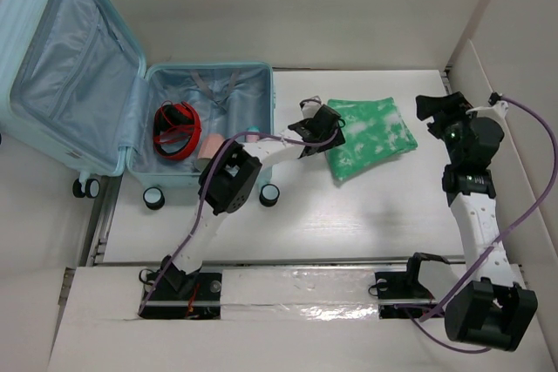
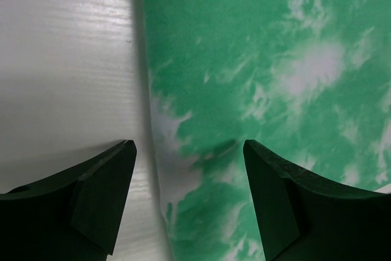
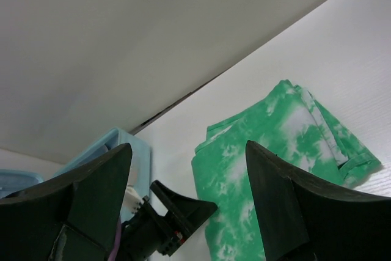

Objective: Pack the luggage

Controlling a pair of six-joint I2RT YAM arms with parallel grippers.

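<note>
The pale aqua luggage (image 1: 91, 141) lies open at the left, lid propped back, with red headphones (image 1: 175, 128) and a pink tube (image 1: 210, 147) inside. A folded green-and-white tie-dye cloth (image 1: 368, 135) lies on the table to its right. My left gripper (image 1: 317, 124) is open at the cloth's left edge; in the left wrist view the cloth's edge (image 2: 244, 90) lies between the fingers. My right gripper (image 1: 433, 111) is open and empty, raised to the right of the cloth, which also shows in the right wrist view (image 3: 275, 151).
The luggage's caster wheels (image 1: 153, 199) stick out at its near edge, beside the left arm's elbow (image 1: 230, 182). White walls enclose the table at the back and right. A slot runs along the table's near edge (image 1: 288, 260).
</note>
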